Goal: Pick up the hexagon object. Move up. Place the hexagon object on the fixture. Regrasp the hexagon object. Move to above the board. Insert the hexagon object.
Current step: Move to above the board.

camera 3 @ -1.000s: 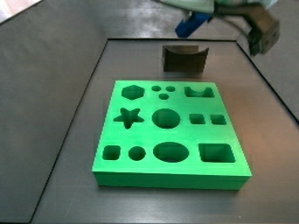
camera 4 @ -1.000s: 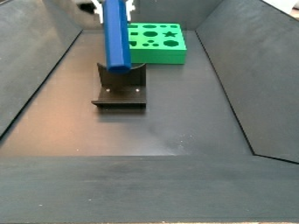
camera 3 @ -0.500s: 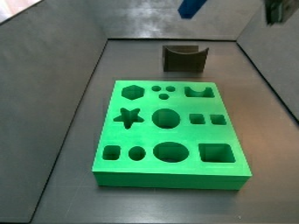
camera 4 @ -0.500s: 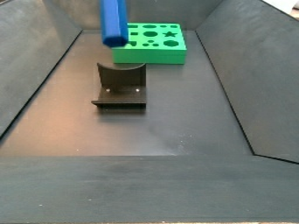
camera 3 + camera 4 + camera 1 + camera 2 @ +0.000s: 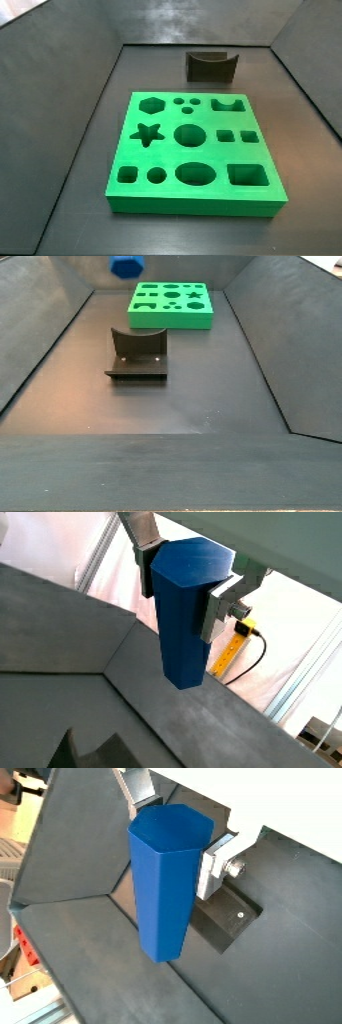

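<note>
My gripper (image 5: 183,590) is shut on the hexagon object (image 5: 185,622), a bright blue bar with a hexagonal end, gripped near one end between the silver fingers (image 5: 218,605). Both wrist views show this grip (image 5: 171,843). In a side view only the bar's lower end (image 5: 124,266) shows, high above the floor beyond the fixture (image 5: 138,353); the gripper itself is out of that frame. The dark notched fixture (image 5: 211,66) stands empty behind the green board (image 5: 265,150). The board (image 5: 171,320) lies flat with its cut-outs empty. Neither bar nor gripper shows in the side view facing the board.
Dark sloping walls enclose the floor on all sides (image 5: 40,346). A dark plate with a screw (image 5: 221,923) shows below the bar in a wrist view. A yellow tape-like strip (image 5: 230,652) lies outside the enclosure.
The bar has risen off the fixture and gone up; it has left the top of one side view and only its lower end remains in the other.
</note>
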Robot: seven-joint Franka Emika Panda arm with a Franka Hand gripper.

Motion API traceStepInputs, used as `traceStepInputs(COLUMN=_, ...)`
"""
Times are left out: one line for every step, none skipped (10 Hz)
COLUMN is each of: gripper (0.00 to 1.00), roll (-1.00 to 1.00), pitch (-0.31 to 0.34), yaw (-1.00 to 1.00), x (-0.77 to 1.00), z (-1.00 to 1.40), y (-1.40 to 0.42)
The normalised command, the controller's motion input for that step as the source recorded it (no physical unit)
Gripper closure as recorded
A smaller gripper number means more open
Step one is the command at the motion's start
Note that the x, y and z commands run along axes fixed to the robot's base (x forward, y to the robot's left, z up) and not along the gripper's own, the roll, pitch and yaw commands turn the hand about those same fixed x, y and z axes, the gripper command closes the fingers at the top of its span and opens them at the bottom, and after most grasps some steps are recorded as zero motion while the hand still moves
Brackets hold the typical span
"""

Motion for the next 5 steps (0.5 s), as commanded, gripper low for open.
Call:
traceStepInputs(gripper=1.0, roll=-1.0, pitch=-0.074, yaw=-0.08, x=-0.85, z=0.29, y=-1.0)
traceStepInputs(gripper=1.0, roll=-1.0, pitch=-0.078, yaw=-0.08, x=-0.85, z=0.24, y=-1.0)
traceStepInputs(gripper=1.0, roll=-1.0, pitch=-0.112, yaw=-0.08, x=-0.93, z=0.26, y=-1.0)
traceStepInputs(gripper=1.0, roll=-1.0, pitch=-0.117, yaw=-0.08, x=-0.97, z=0.24, y=-1.0)
traceStepInputs(gripper=1.0, roll=-1.0, pitch=-0.13, yaw=-0.08, x=-1.0, z=0.24, y=-0.99)
